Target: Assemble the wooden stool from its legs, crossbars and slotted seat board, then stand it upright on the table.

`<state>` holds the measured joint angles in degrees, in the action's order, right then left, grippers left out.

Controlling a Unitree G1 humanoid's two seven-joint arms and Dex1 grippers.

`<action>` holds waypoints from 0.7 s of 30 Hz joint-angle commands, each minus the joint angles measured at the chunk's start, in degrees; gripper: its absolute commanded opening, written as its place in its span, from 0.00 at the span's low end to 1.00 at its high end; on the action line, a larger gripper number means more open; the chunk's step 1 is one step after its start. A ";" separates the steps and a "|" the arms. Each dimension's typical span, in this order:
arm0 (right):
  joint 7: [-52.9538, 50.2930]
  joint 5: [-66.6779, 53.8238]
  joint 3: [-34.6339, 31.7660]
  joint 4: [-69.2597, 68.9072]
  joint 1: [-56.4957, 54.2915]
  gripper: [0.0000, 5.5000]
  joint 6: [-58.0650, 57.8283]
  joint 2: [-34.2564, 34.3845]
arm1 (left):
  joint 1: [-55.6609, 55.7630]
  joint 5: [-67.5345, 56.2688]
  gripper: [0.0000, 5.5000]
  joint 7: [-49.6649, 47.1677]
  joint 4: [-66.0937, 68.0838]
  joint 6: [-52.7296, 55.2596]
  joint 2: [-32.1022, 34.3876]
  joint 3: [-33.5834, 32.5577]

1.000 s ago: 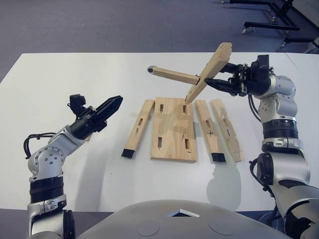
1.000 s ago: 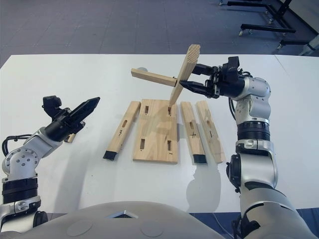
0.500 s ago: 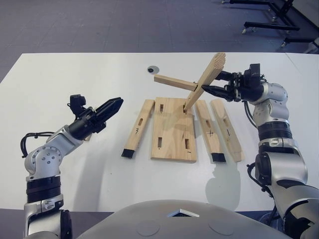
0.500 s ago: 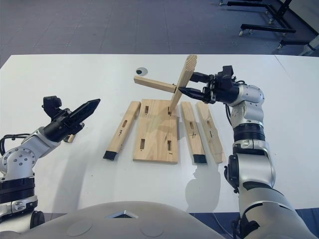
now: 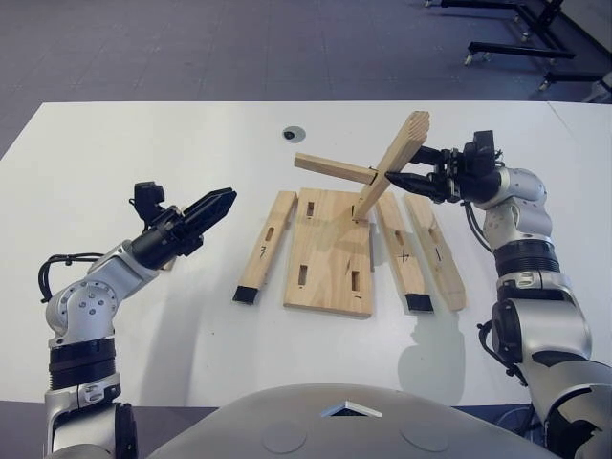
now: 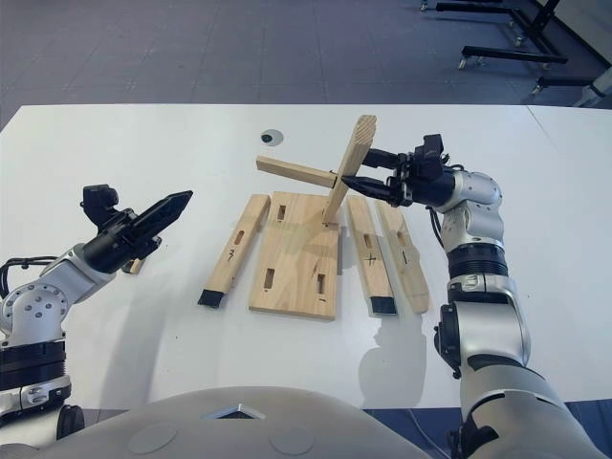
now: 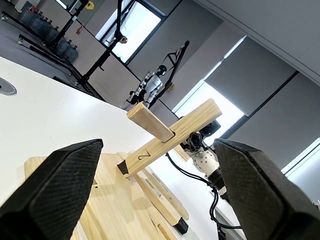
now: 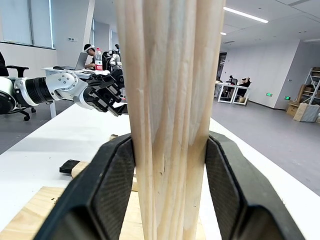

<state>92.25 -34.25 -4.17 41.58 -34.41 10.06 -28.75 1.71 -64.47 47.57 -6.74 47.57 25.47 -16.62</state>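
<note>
Clock set on the seat board (image 5: pixel 328 251), 12 pointing away from the robot.

Right gripper (image 5: pixel 404 165) is clamping a leg (image 5: pixel 385 174) on its upper half, one finger (image 8: pixel 112 200) pressing on each side; the leg is leaning with its top toward 1 o'clock, and its lower end is meeting the board at the far right corner, at the slot there; whether it is seated in the slot I cannot tell.

A crossbar (image 5: pixel 333 168) is sticking out from the leg's middle toward 11 o'clock, off the table (image 5: pixel 115 143); its free end is hanging over the board's far edge.

The seat board is lying flat near the table's middle, well in from every table edge, with its slots facing up.

At 9 o'clock a loose leg (image 5: pixel 267 246) is lying just beside the board, its black foot toward the robot; at 3 o'clock two more pieces are lying side by side, the inner one (image 5: pixel 400 251) just beside the board's right edge with a black foot, the outer one (image 5: pixel 435 249) touching or nearly touching it.

Left gripper (image 5: pixel 222 199) is hovering at 9 o'clock with its fingers spread wide, gripping nothing; it is well apart from the loose leg, with a wide gap of tabletop between them.

A small round grommet (image 5: pixel 293 134) is sitting in the table at 12 o'clock, between the crossbar and the far edge.
</note>
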 commanded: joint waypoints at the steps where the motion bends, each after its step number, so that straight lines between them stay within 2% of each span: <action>1: 0.21 0.60 0.55 0.97 -0.50 0.37 0.31 -0.86 | -0.51 0.78 0.74 0.25 -1.03 0.20 0.61 0.08; 16: 0.23 0.34 5.63 1.09 -2.09 0.37 -9.10 -3.02 | -1.02 1.11 0.74 0.31 -1.76 0.34 0.21 1.67; 21: 0.16 2.95 6.11 2.11 -1.16 0.37 -8.09 -2.49 | -1.17 1.37 0.74 1.02 -1.28 0.18 0.44 1.94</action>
<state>92.29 -34.80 0.56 42.32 -36.43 1.85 -31.45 0.71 -63.98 48.52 -7.93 47.56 25.42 -14.73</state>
